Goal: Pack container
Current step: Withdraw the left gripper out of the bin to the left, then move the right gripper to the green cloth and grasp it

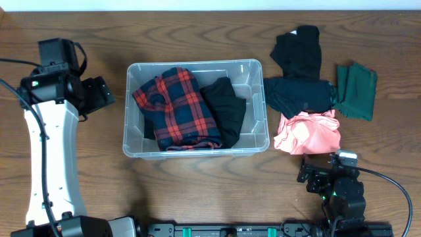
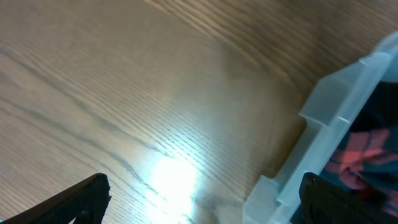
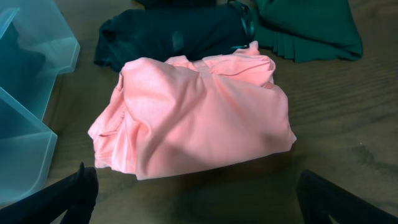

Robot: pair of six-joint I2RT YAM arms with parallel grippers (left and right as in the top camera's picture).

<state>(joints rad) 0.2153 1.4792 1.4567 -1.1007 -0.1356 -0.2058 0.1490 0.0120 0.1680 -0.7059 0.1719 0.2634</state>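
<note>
Right wrist view: right hand [image 3: 200,202] wide open, empty. Centre it over the pink garment [image 3: 193,124], grip the bulk, then lift toward the container [image 3: 28,146].

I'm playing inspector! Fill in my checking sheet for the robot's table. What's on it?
Surface: brown wooden table, bare grain showing.
Job's things: clear rectangular plastic container holds a red-and-navy plaid garment and a black folded garment; pink garment, dark teal garment, black crumpled garment and green garment lie outside on its right.
Clutter: nothing seen.
Grippers: left gripper and right gripper, jaws open, empty.
Cables: black cables along both arms.
Surroundings: nothing seen.
</note>
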